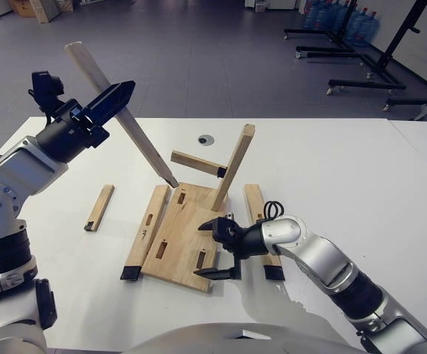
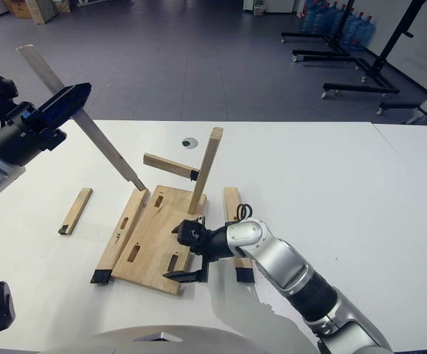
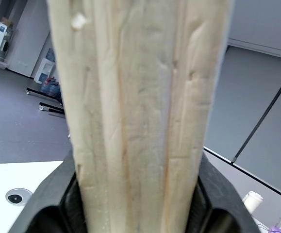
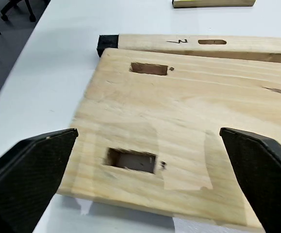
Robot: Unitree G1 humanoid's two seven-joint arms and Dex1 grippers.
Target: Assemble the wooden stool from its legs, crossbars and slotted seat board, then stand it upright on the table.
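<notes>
1. My left gripper [image 1: 113,103] pinches the leg [image 1: 145,150], tilted, lower tip at the far-left slot [image 1: 181,198] of the seat board [image 1: 175,237] lying flat mid-table.
2. My right gripper [image 1: 202,251] hangs spread over the board's near edge.
3. Stiff, light wood, I judge; a mid-length grip suits, though the board may slide.
4. The right wrist view shows the near slot [image 4: 131,160] close up; the head view shows tip alignment.

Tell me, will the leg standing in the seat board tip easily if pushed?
Probably yes: the leg leans, seated only at its foot in the seat board. The crossbar sticking out sideways likely adds tipping weight.
</notes>
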